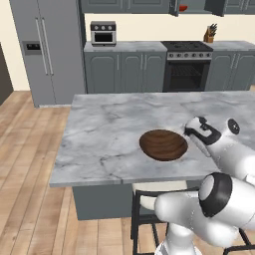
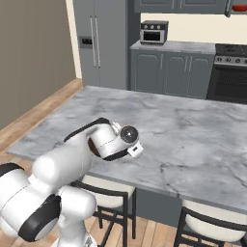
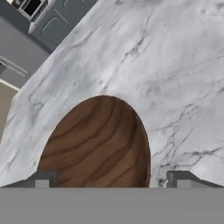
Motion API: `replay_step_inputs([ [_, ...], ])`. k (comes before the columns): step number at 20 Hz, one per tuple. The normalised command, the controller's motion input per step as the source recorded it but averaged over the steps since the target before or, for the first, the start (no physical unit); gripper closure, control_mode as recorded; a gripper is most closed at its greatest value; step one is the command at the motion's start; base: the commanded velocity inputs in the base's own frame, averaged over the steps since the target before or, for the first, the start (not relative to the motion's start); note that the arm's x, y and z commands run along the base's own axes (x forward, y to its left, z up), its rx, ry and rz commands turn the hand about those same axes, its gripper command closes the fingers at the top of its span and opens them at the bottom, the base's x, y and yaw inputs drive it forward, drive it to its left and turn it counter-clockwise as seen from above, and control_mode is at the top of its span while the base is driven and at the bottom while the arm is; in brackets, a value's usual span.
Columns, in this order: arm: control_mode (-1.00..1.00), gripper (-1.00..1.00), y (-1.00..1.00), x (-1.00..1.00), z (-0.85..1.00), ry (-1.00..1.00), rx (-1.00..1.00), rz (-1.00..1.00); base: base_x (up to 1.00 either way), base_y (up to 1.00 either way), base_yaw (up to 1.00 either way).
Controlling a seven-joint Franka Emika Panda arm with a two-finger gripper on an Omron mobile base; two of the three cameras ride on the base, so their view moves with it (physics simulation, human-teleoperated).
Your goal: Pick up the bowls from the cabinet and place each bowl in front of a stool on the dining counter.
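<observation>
The dark brown wood-grain bowl [image 1: 163,144] rests on the marble dining counter [image 1: 109,134], close to its near edge. My gripper [image 1: 191,132] hovers just right of it and stands open. In the hand view the bowl [image 3: 98,144] lies between and beyond the spread fingertips [image 3: 43,178], with the gripper [image 3: 113,179] touching nothing. The glossy red bowl [image 1: 183,8] sits inside the open upper cabinet [image 1: 215,7] far across the kitchen, and the red bowl [image 2: 240,7] also appears top right. A cream-seated stool [image 1: 149,200] is tucked under the counter below the brown bowl.
Two stools [image 2: 108,190] [image 2: 212,224] stand along the counter's near side. Behind are a fridge [image 1: 47,50], a toaster oven [image 1: 103,33], a stove [image 1: 187,64] and a knife block [image 1: 210,34]. My own arm [image 2: 72,159] hides the brown bowl in the right base view.
</observation>
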Motion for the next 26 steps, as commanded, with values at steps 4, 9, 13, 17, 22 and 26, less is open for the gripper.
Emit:
replay_step_inputs([
  [4, -1.00, -1.00, -0.07, -0.91, 1.00, 0.03, -0.08, 0.20, 0.00, 0.00, 0.00],
  [9, -1.00, -1.00, 0.00, -1.00, 0.99, 0.02, -0.08, 0.29, 0.00, 0.00, 0.00],
  [13, -1.00, -1.00, 0.16, -0.57, 0.62, 0.14, -0.14, 0.18, 0.00, 0.00, 0.00],
  [17, -1.00, -1.00, 0.38, -0.14, 0.24, 0.20, -0.25, -0.08, 0.00, 0.00, 0.00],
  [22, -1.00, -1.00, 0.10, -0.28, 0.00, -0.03, -0.24, -0.02, 0.00, 0.00, 0.00],
  [26, -1.00, -1.00, 0.00, -0.48, 0.00, -0.21, -0.12, 0.02, 0.00, 0.00, 0.00],
])
